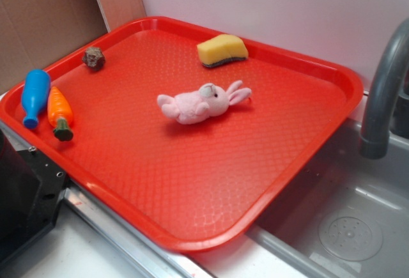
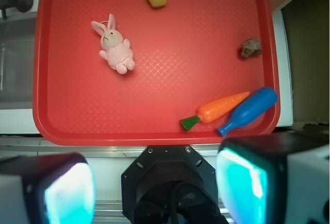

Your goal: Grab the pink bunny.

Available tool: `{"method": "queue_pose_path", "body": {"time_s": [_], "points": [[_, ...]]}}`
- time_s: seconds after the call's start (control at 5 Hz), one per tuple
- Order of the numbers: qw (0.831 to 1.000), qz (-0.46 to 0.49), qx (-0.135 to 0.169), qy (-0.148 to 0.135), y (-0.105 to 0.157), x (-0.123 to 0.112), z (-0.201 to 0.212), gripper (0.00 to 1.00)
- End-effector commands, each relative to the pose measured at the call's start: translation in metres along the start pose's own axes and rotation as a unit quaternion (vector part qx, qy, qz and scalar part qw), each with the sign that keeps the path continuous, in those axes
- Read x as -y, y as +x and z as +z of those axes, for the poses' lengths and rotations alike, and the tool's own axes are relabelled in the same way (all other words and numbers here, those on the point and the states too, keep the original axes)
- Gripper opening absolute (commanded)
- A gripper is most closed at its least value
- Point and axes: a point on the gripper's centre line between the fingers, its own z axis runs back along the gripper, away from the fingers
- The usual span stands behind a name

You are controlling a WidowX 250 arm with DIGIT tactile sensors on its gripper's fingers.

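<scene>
The pink bunny [image 1: 203,103] lies on its back near the middle of the red tray [image 1: 192,182], ears toward the right. In the wrist view the pink bunny [image 2: 116,46] is in the tray's upper left part, ears pointing up-left. My gripper [image 2: 154,188] is open, its two cyan-padded fingers [image 2: 69,195] spread wide at the bottom of the wrist view with nothing between them. It hovers high over the robot's black base [image 2: 165,183], off the tray's near edge and well apart from the bunny. The exterior view does not show the gripper.
Also on the tray [image 2: 170,80] are a yellow sponge [image 1: 222,50], a brown lump [image 1: 94,58], an orange carrot [image 1: 59,112] and a blue bottle [image 1: 34,96]. A grey faucet [image 1: 383,86] and a sink [image 1: 345,220] stand to the right. Black robot housing [image 1: 25,195] sits at the lower left.
</scene>
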Motion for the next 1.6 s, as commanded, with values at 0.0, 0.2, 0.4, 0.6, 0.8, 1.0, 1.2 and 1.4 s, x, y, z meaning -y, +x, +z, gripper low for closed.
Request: {"method": "queue_pose_path", "body": {"time_s": [0.0,0.2,0.4,0.6,0.8,1.0,1.2,1.4], "points": [[1.000,0.000,0.000,0.000,0.000,0.000,0.000,1.00],[0.992,-0.036,-0.093,-0.081,0.029,0.011,-0.053,1.00],[0.988,-0.067,-0.009,-0.139,0.031,0.027,-0.084,1.00],[0.991,-0.071,-0.035,-0.110,0.048,0.039,-0.117,1.00],[0.986,-0.104,-0.003,-0.131,0.050,0.052,-0.132,1.00],[0.985,-0.111,-0.012,-0.131,0.059,0.058,-0.145,1.00],[0.990,-0.102,-0.022,-0.094,0.074,0.048,-0.159,1.00],[0.995,-0.096,-0.020,0.023,0.090,0.035,-0.148,1.00]]}}
